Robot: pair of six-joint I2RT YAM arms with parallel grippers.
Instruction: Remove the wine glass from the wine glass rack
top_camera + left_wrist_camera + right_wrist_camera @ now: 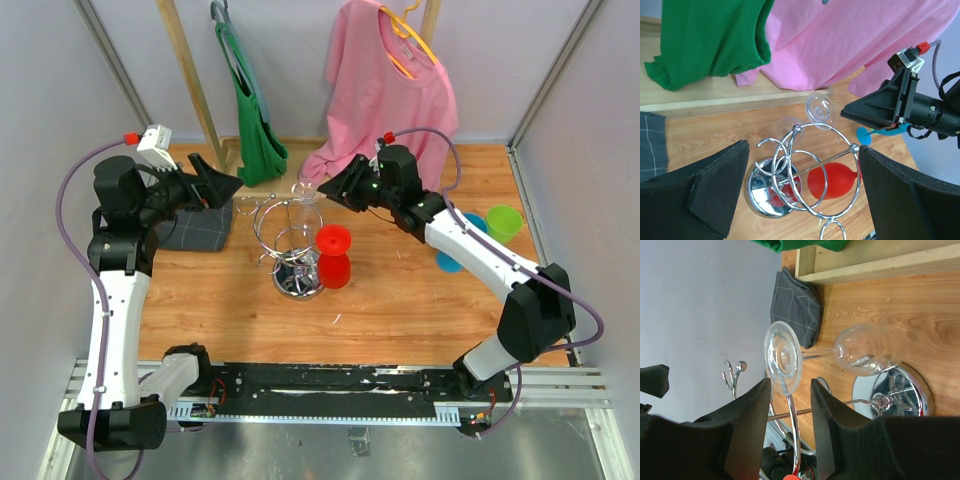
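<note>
The wine glass rack is a chrome wire stand on a round shiny base at mid table. It also shows in the left wrist view and the right wrist view. A clear wine glass hangs upside down from its far rings, foot up and bowl down. My right gripper comes in from the right, and its narrowed fingers near the lower rim of that foot. My left gripper hovers left of the rack, wide open and empty.
A red wine glass hangs on the rack's near right side. A folded grey cloth lies to the left. A green shirt and a pink shirt hang behind. A green cup and a blue one stand at the right.
</note>
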